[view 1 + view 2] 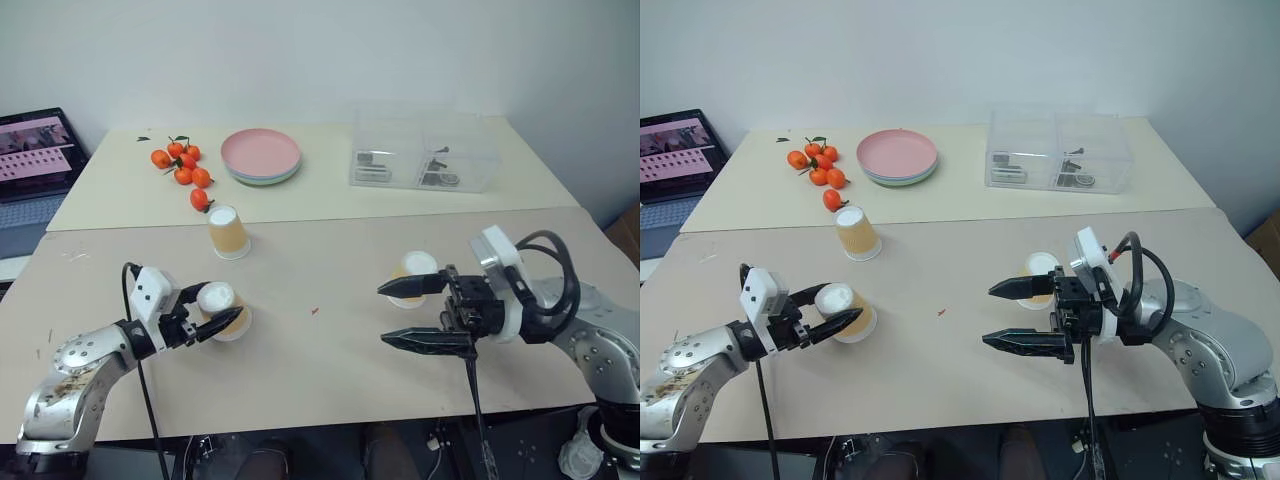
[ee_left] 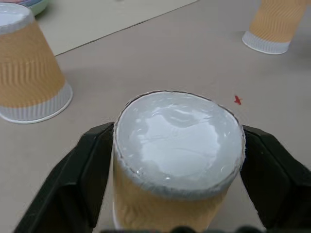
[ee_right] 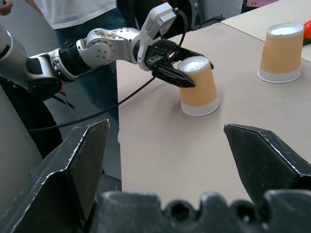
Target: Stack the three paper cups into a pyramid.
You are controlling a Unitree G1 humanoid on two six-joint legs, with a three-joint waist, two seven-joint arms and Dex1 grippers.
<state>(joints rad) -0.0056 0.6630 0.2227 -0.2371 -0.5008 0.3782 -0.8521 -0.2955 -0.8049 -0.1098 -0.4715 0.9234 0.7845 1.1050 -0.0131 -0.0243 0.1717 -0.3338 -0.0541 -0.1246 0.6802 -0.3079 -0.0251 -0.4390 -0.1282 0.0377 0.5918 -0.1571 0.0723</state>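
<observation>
Three small tapered paper cups, yellow-orange with white bases and rims, stand upside down and well apart on the beige table (image 1: 330, 390), so no pyramid exists yet.

On the near left, the left gripper (image 1: 213, 318) has its two black fingers against opposite sides of the nearest cup (image 1: 224, 309); from its wrist camera the fingers (image 2: 87, 165) hug the cup wall just below the white base, so it looks clenched on that cup, which seems to sit on the table. Farther back and a little right stands the second cup (image 1: 228, 232), untouched, just this side of a cluster of small orange fruits (image 1: 183, 167) and a stack of pastel round plates (image 1: 261, 156). A clear plastic compartment box (image 1: 424, 155) sits at the far right.

On the near right, the right gripper (image 1: 418, 314) hangs above the table with its jaws spread wide, holding nothing; the third cup (image 1: 413, 275) stands just behind its upper finger.

My worry is the thin paper wall: too hard a squeeze could dent the gripped cup, and it might then sit crooked in the stack. A grip this high near the base could also let the cup tilt or slip on lifting. The open right fingers are near enough to the third cup that a careless sweep could knock it over.
</observation>
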